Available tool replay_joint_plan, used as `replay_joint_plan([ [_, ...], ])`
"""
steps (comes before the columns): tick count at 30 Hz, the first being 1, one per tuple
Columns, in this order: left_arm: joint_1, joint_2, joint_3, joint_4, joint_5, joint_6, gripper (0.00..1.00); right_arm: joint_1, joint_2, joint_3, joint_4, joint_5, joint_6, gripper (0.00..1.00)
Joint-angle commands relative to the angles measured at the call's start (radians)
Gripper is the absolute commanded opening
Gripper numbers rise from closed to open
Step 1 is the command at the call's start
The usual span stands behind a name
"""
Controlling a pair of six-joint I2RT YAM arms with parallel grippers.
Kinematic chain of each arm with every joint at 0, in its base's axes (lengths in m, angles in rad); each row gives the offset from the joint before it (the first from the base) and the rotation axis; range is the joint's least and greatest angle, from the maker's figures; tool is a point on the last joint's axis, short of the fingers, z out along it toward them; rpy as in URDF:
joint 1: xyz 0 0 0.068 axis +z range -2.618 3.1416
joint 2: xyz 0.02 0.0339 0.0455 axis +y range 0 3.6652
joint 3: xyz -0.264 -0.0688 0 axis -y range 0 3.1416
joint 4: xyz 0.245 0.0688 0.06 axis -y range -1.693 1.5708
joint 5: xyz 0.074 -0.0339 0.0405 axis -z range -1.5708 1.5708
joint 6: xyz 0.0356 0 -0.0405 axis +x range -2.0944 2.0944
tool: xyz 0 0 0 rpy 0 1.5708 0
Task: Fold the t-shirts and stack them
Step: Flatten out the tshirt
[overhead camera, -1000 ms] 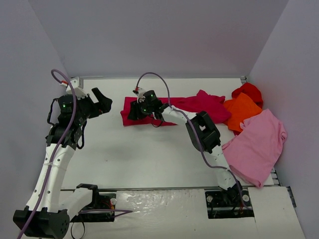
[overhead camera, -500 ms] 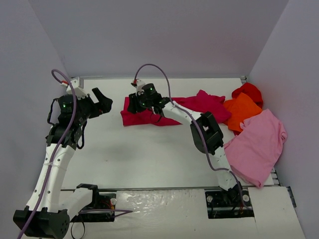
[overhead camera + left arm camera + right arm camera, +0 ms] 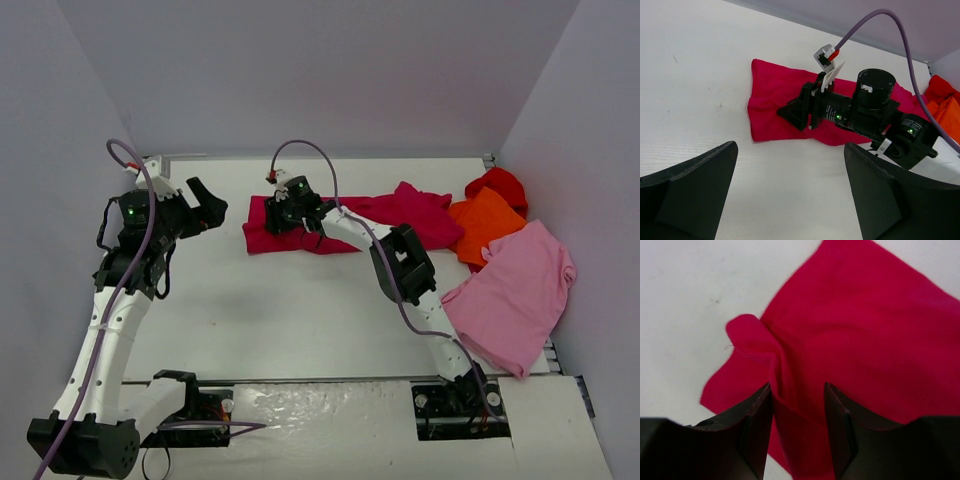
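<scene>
The large crimson t-shirt lies rumpled along the back of the table, also in the left wrist view and the right wrist view. My right gripper hovers low over its left end. Its jaws stand partly open astride a raised ridge of cloth. My left gripper hangs wide open to the left of that shirt, above bare table. At the right lie the orange, bright red and light pink t-shirts, unfolded.
White table boxed in by grey walls on three sides. The pink shirt hangs over the table's right front corner. The right arm stretches diagonally across the middle. A purple cable loops above the right wrist.
The right gripper shifted a little toward the back over the shirt's left end, then came partway back. The left arm stayed still.
</scene>
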State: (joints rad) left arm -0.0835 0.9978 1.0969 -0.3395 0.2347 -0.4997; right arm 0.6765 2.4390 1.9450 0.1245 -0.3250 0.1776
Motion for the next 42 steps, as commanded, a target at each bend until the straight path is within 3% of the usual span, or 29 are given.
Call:
replay_joint_plan([
  [1, 0.004, -0.001, 0.034, 0.069, 0.015, 0.003, 0.85, -0.022, 0.001, 0.044, 0.021, 0.006, -0.018, 0.41],
  [2, 0.004, -0.001, 0.034, 0.068, 0.015, 0.003, 0.85, -0.027, 0.012, 0.041, 0.021, 0.003, -0.016, 0.38],
  [4, 0.005, -0.001, 0.035, 0.067, 0.015, 0.004, 0.85, -0.034, 0.014, 0.035, 0.020, -0.019, -0.005, 0.11],
  [6, 0.005, -0.004, 0.035, 0.067, 0.014, 0.004, 0.85, -0.037, 0.005, 0.022, 0.018, -0.031, 0.006, 0.00],
  [19, 0.006, -0.014, 0.036, 0.067, 0.017, 0.003, 0.85, 0.109, -0.320, -0.216, 0.009, 0.044, -0.001, 0.00],
  [28, 0.008, -0.015, 0.034, 0.066, 0.013, 0.000, 0.85, 0.342, -0.464, -0.591, 0.046, 0.160, 0.059, 0.00],
  [32, 0.007, -0.010, 0.037, 0.063, 0.018, -0.002, 0.85, 0.429, -0.499, -0.713, 0.044, 0.202, 0.125, 0.06],
  [34, 0.007, -0.008, 0.035, 0.065, 0.019, -0.004, 0.85, 0.484, -0.526, -0.796, 0.040, 0.264, 0.163, 0.29],
  [40, 0.008, 0.000, 0.034, 0.069, 0.027, -0.006, 0.85, 0.537, -0.639, -0.933, 0.041, 0.414, 0.271, 0.52],
  [42, 0.007, 0.008, 0.038, 0.067, 0.040, -0.007, 0.85, 0.534, -0.660, -0.938, 0.041, 0.465, 0.272, 0.55],
])
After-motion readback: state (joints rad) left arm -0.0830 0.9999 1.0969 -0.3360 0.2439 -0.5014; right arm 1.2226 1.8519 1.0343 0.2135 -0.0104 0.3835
